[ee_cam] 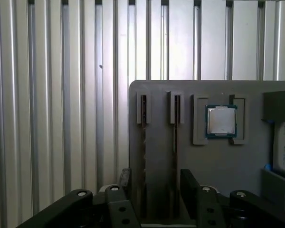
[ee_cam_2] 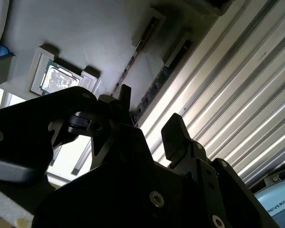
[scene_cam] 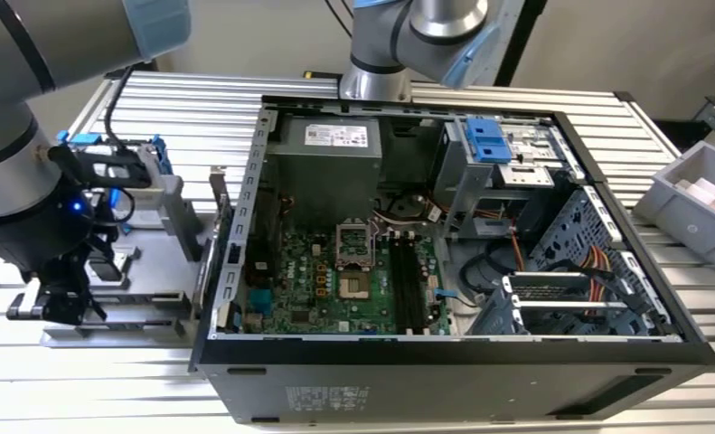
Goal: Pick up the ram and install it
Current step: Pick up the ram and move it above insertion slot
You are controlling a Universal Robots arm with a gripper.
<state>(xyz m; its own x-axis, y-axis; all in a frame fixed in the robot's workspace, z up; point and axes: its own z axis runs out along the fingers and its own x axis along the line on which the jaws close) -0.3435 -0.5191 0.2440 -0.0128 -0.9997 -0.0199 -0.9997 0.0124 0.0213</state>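
Grey moulded plastic makes up the parts tray (ee_cam: 156, 123), which is laid on the ribbed aluminium table (ee_cam: 47, 95) at the exterior view's left of the open computer case (scene_cam: 454, 362). Two narrow tray slots (ee_cam: 143, 109) are cut side by side into the tray. In the second wrist view the ram (ee_cam_2: 154, 90) is seen as a thin blue-green stick stood on edge in one of them. A processor chip (ee_cam: 221, 120) is seated in a pocket just beside these slots. The gripper (ee_cam: 156, 173) is held above the slotted end of the tray, its jaws spread wide and nothing gripped between them. In the second wrist view the line of the ram is seen running beneath the gap between the two black fingers (ee_cam_2: 175, 133), apart from both. In the exterior view the gripper is found low over the tray, well apart from the long black slots (scene_cam: 403, 280) on the motherboard (scene_cam: 321, 289) inside the case.
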